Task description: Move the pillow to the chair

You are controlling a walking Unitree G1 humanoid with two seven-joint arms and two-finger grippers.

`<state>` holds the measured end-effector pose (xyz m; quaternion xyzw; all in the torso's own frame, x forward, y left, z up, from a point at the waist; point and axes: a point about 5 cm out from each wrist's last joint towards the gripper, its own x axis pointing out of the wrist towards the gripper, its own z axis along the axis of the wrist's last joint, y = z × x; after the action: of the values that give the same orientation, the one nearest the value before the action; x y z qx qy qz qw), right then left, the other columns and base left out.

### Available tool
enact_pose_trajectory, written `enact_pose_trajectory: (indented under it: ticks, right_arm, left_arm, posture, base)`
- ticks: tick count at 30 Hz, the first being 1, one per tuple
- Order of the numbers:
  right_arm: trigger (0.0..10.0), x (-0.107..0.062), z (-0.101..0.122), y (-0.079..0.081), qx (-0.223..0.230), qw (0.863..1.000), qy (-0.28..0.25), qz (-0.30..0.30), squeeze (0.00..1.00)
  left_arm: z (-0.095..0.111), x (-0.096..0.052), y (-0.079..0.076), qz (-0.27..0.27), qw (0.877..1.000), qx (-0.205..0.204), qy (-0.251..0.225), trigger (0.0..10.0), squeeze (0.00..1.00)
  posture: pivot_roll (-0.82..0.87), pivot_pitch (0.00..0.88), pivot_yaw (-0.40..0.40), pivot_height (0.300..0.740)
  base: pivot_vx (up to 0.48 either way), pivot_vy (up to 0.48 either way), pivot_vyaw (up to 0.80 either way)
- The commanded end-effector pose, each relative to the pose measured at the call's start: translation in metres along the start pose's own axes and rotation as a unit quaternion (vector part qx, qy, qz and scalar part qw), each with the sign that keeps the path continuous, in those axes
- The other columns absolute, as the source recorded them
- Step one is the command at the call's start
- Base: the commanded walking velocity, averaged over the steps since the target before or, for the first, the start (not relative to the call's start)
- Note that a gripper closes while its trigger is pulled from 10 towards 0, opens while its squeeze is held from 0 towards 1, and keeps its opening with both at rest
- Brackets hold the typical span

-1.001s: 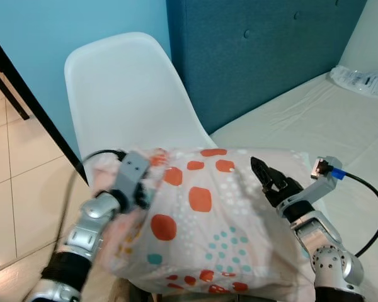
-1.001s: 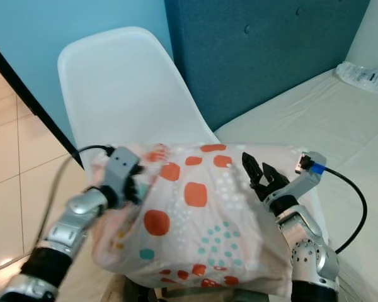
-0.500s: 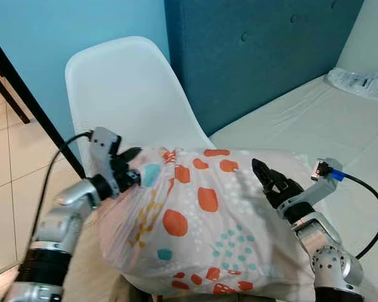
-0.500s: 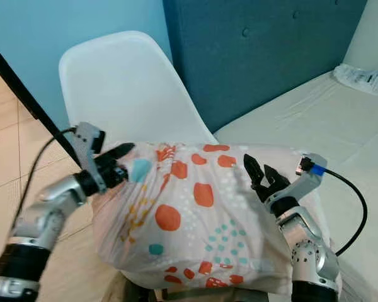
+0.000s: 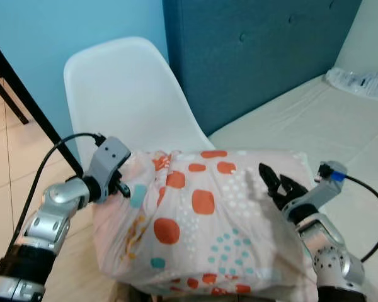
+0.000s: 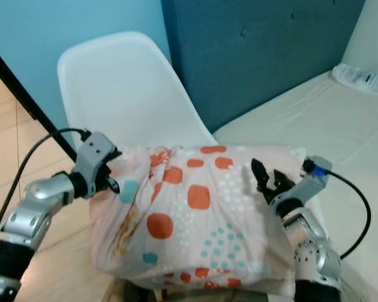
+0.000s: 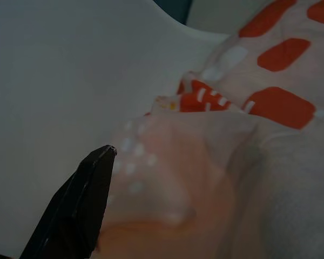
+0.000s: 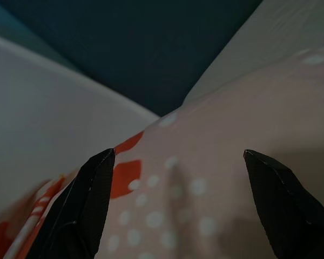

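The pillow (image 5: 201,220), pale pink with orange patches and teal dots, lies low in front of me, over the seat of the white chair (image 5: 126,94). Its backrest rises behind the pillow. My left gripper (image 5: 121,187) presses into the pillow's left upper corner. One black finger (image 7: 81,210) stands beside bunched fabric, which hides the other. My right gripper (image 5: 276,184) is open, its two fingers spread wide above the pillow's right side (image 8: 205,194). Whether the pillow rests fully on the seat is hidden.
A bed (image 5: 315,119) with a pale sheet runs to the right, with a dark blue padded headboard (image 5: 252,56) behind it. A clear plastic bag (image 5: 359,82) lies far on the bed. A black frame leg (image 5: 31,107) slants over the tiled floor at the left.
The pillow's left corner, raised half a second ago, has sunk and bunched. My left gripper moved up and opened. The right gripper barely moved.
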<state>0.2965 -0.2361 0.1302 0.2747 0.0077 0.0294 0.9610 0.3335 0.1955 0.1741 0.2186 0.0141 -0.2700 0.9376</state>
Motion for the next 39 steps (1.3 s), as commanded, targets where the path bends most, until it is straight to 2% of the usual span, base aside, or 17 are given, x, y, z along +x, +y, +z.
enact_pose_trajectory:
  ticks: [1, 5, 9, 14, 15, 18, 19, 21, 23, 24, 25, 26, 27, 29, 30, 33, 39]
  right_arm:
    - [10.0, 0.0, 0.006, -0.008, -0.009, 1.0, -0.016, -0.025, 0.0]
    - [10.0, -0.003, 0.019, -0.021, -0.036, 0.997, -0.036, -0.062, 0.0]
    - [10.0, -0.012, 0.009, -0.042, -0.085, 0.987, 0.005, -0.137, 0.0]
    - [10.0, -0.013, 0.006, -0.043, -0.087, 0.986, 0.006, -0.142, 0.0]
    - [10.0, -0.013, 0.006, -0.044, -0.091, 0.985, 0.006, -0.149, 0.0]
    - [10.0, -0.013, 0.006, -0.046, -0.093, 0.984, 0.006, -0.153, 0.0]
    - [10.0, -0.013, 0.006, -0.047, -0.096, 0.983, 0.008, -0.157, 0.0]
    - [10.0, -0.012, 0.006, -0.047, -0.097, 0.983, 0.008, -0.158, 0.0]
    - [10.0, -0.011, 0.006, -0.046, -0.099, 0.982, 0.008, -0.158, 0.0]
    - [10.0, -0.01, 0.005, -0.046, -0.098, 0.982, 0.008, -0.158, 0.0]
    - [10.0, -0.01, 0.005, -0.045, -0.098, 0.983, 0.008, -0.158, 0.0]
    - [10.0, -0.01, 0.004, -0.045, -0.1, 0.983, 0.011, -0.157, 0.0]
    - [10.0, -0.01, -0.002, -0.043, -0.11, 0.982, 0.028, -0.151, 0.0]
    - [10.0, -0.01, -0.004, -0.043, -0.116, 0.981, 0.035, -0.149, 0.0]
    - [10.0, -0.011, -0.025, -0.042, -0.184, 0.967, 0.117, -0.13, 0.0]
    - [10.0, -0.014, -0.04, -0.042, -0.218, 0.955, 0.163, -0.121, 0.0]
    - [10.0, -0.014, -0.05, -0.043, -0.22, 0.949, 0.183, -0.129, 0.0]
  left_arm:
    - [-0.002, -0.004, 0.014, 0.043, 0.999, 0.02, 0.012, 10.0, 1.0]
    - [0.004, -0.01, 0.041, 0.144, 0.989, 0.041, 0.01, 10.0, 1.0]
    - [0.006, -0.024, 0.068, 0.228, 0.973, 0.013, 0.0, 10.0, 1.0]
    - [0.01, -0.032, 0.082, 0.28, 0.96, 0.016, -0.009, 10.0, 1.0]
    - [0.01, -0.04, 0.095, 0.32, 0.946, 0.047, 0.007, 10.0, 1.0]
    - [0.006, -0.041, 0.098, 0.31, 0.949, 0.043, 0.023, 10.0, 1.0]
    - [-0.003, -0.03, 0.08, 0.206, 0.976, 0.053, 0.05, 10.0, 1.0]
    - [-0.011, -0.025, 0.061, 0.117, 0.985, 0.093, 0.082, 10.0, 1.0]
    - [-0.012, -0.026, 0.055, 0.092, 0.987, 0.104, 0.086, 10.0, 0.99]
    - [-0.01, -0.026, 0.056, 0.092, 0.987, 0.105, 0.084, 10.0, 0.87]
    - [-0.008, -0.026, 0.056, 0.093, 0.986, 0.106, 0.084, 10.0, 0.87]
    - [-0.006, -0.027, 0.058, 0.092, 0.986, 0.112, 0.083, 10.0, 0.38]
    - [-0.002, -0.028, 0.062, 0.094, 0.985, 0.122, 0.081, 10.0, 0.0]
    - [-0.001, -0.028, 0.064, 0.096, 0.984, 0.127, 0.081, 10.0, 0.0]
    - [0.004, -0.03, 0.069, 0.108, 0.981, 0.14, 0.079, 10.0, 0.0]
    - [0.007, -0.03, 0.074, 0.118, 0.978, 0.152, 0.077, 10.0, 0.0]
    - [0.021, -0.033, 0.085, 0.166, 0.973, 0.156, 0.044, 10.0, 0.0]
  posture:
    - [-0.1, 0.156, 0.087, 0.598]
    - [-0.11, 0.155, 0.089, 0.598]
    - [-0.11, 0.158, 0.091, 0.598]
    - [-0.11, 0.159, 0.095, 0.598]
    - [-0.11, 0.159, 0.095, 0.598]
    - [-0.11, 0.16, 0.095, 0.598]
    - [-0.11, 0.16, 0.094, 0.598]
    - [-0.11, 0.16, 0.093, 0.598]
    - [-0.11, 0.16, 0.096, 0.598]
    - [-0.11, 0.161, 0.095, 0.598]
    - [-0.11, 0.161, 0.095, 0.598]
    - [-0.11, 0.16, 0.094, 0.598]
    - [-0.1, 0.16, 0.094, 0.598]
    - [-0.1, 0.16, 0.094, 0.598]
    - [-0.1, 0.16, 0.096, 0.598]
    - [-0.1, 0.161, 0.094, 0.598]
    - [-0.1, 0.161, 0.098, 0.598]
  base:
    - [0.0, 0.0, 0.0]
    - [0.0, 0.0, 0.0]
    - [0.0, 0.0, 0.0]
    - [0.0, 0.0, 0.0]
    - [0.0, 0.0, 0.0]
    - [0.0, 0.0, 0.0]
    - [0.0, 0.0, 0.0]
    - [0.0, 0.0, 0.0]
    - [0.0, 0.0, 0.0]
    - [0.0, 0.0, 0.0]
    - [0.0, 0.0, 0.0]
    - [0.0, 0.0, 0.0]
    - [0.0, 0.0, 0.0]
    - [0.0, 0.0, 0.0]
    - [0.0, 0.0, 0.0]
    - [0.0, 0.0, 0.0]
    - [0.0, 0.0, 0.0]
